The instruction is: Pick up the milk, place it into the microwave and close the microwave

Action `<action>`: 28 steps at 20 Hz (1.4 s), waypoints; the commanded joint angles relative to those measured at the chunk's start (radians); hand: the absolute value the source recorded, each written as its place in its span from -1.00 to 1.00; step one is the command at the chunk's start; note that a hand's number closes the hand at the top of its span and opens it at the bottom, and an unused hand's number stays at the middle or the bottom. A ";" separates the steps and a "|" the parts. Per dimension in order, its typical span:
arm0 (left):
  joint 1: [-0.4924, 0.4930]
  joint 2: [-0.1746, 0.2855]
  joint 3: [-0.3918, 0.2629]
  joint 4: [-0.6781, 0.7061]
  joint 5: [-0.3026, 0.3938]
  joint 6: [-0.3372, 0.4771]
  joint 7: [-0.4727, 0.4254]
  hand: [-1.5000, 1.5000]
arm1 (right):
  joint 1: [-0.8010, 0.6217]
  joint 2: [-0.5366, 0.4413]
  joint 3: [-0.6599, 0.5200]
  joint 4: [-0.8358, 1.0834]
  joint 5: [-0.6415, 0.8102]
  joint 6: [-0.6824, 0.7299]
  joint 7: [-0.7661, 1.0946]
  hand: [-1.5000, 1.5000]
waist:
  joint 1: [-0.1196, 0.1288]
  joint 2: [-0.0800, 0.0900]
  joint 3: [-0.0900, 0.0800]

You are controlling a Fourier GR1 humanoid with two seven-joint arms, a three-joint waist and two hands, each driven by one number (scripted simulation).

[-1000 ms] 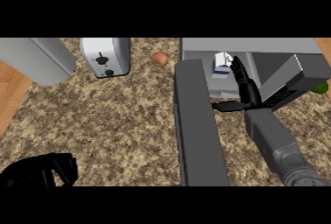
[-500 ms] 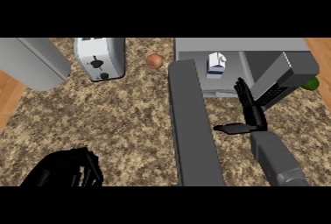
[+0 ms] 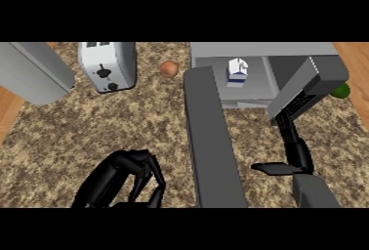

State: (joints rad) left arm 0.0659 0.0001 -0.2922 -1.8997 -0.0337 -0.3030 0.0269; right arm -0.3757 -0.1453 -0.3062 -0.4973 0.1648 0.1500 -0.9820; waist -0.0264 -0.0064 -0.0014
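A grey rounded container (image 3: 32,73) is sitting at the far left. A white toaster (image 3: 108,66) is standing beside it, and a brown egg (image 3: 169,69) is lying between the toaster and the microwave (image 3: 259,49). The microwave door (image 3: 209,141) is hanging wide open, running down the middle between the two hands. The milk carton (image 3: 238,71) is standing upright inside the cavity. A green fruit (image 3: 341,91) is peeking out by the microwave's right side.

The speckled brown surface (image 3: 72,127) is carrying everything, and wooden floor (image 3: 6,110) is showing at the left edge.

The left hand (image 3: 122,178) is sitting low with its fingers curled, holding nothing. The right hand (image 3: 292,156) is pointing straight fingers up at the microwave's front with its thumb out, grasping nothing.
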 commanded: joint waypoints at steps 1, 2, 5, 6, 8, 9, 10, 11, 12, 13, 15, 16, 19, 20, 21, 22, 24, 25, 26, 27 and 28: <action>-0.142 0.000 -0.026 0.131 -0.065 0.011 -0.037 1.00 | 0.104 -0.049 0.017 -0.137 -0.028 0.096 0.027 -1.00 | -0.008 0.000 -0.001; -0.143 0.000 -0.074 0.185 -0.065 0.058 -0.050 1.00 | 0.173 -0.040 0.024 -0.166 -0.033 0.109 -0.008 -1.00 | -0.011 0.001 -0.001; -0.252 0.000 -0.120 0.327 -0.082 0.101 -0.058 1.00 | 0.207 -0.073 0.030 -0.250 -0.060 0.140 0.047 -1.00 | -0.003 0.004 0.000; -0.202 0.000 -0.161 0.308 -0.104 0.103 -0.065 1.00 | 0.248 -0.066 0.044 -0.356 -0.076 0.155 0.103 -1.00 | -0.012 -0.001 -0.002; -0.313 0.000 -0.199 0.450 -0.099 0.157 -0.072 1.00 | 0.282 -0.067 0.050 -0.372 -0.081 0.155 0.051 -1.00 | -0.013 0.005 -0.001; -0.282 0.000 -0.191 0.511 -0.131 0.148 -0.139 1.00 | 0.312 -0.088 0.051 -0.421 -0.086 0.164 0.037 -1.00 | -0.023 0.004 -0.002; -0.305 0.000 -0.258 0.522 -0.108 0.207 -0.105 1.00 | 0.370 -0.060 0.085 -0.457 -0.074 0.168 0.032 -1.00 | -0.022 0.004 -0.001; -0.334 0.000 -0.253 0.607 -0.108 0.231 -0.180 1.00 | 0.359 -0.098 0.072 -0.488 -0.089 0.171 0.082 -1.00 | -0.012 0.006 -0.001; -0.338 0.000 -0.279 0.632 -0.080 0.262 -0.186 1.00 | 0.420 -0.092 0.087 -0.551 -0.088 0.175 0.062 -1.00 | -0.020 0.005 -0.001; -0.373 0.000 -0.312 0.722 -0.081 0.330 -0.245 1.00 | 0.372 -0.103 0.087 -0.537 -0.093 0.181 0.063 -1.00 | -0.027 0.010 -0.001; -0.414 0.000 -0.366 0.745 -0.075 0.412 -0.247 1.00 | 0.410 -0.123 0.093 -0.629 -0.136 0.234 0.124 -1.00 | -0.021 0.007 -0.001; -0.418 0.000 -0.373 0.808 -0.075 0.450 -0.312 1.00 | 0.447 -0.106 0.124 -0.657 -0.121 0.236 0.088 -1.00 | -0.040 0.009 -0.002; -0.443 0.000 -0.416 0.863 0.019 0.560 -0.384 1.00 | 0.445 -0.119 0.130 -0.745 -0.198 0.302 0.149 -1.00 | -0.055 0.012 -0.004; -0.434 0.000 -0.461 0.843 0.050 0.585 -0.400 1.00 | 0.469 -0.162 0.083 -0.783 -0.264 0.340 0.182 -1.00 | -0.050 0.009 -0.003; -0.488 0.000 -0.454 0.917 0.072 0.598 -0.442 1.00 | 0.425 -0.123 0.125 -0.781 -0.238 0.306 0.177 -1.00 | -0.066 0.018 -0.004; -0.507 0.000 -0.447 0.935 0.123 0.598 -0.445 1.00 | 0.485 -0.155 0.121 -0.840 -0.261 0.339 0.202 -1.00 | -0.063 0.014 -0.004; -0.511 0.000 -0.504 0.935 0.191 0.657 -0.456 1.00 | 0.496 -0.157 0.126 -0.893 -0.298 0.350 0.234 -1.00 | -0.076 0.015 -0.004; -0.571 0.000 -0.499 0.978 0.206 0.651 -0.459 1.00 | 0.476 -0.143 0.146 -0.885 -0.296 0.346 0.231 -1.00 | -0.086 0.021 -0.004; -0.557 0.000 -0.536 0.991 0.227 0.675 -0.457 1.00 | 0.462 -0.159 0.141 -0.909 -0.316 0.350 0.265 -1.00 | -0.091 0.022 -0.004; -0.578 0.000 -0.520 1.018 0.264 0.669 -0.470 1.00 | 0.480 -0.156 0.151 -0.951 -0.317 0.337 0.288 -1.00 | -0.094 0.023 -0.005; -0.572 0.000 -0.548 1.038 0.271 0.676 -0.478 1.00 | 0.469 -0.183 0.137 -0.946 -0.341 0.366 0.278 -1.00 | -0.105 0.026 -0.004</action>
State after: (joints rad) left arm -0.4647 0.0039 -0.7866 -0.9465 0.1538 0.3301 -0.4287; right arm 0.0905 -0.2987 -0.1692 -1.3810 -0.1259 0.4315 -0.7075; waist -0.1082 0.0121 -0.0052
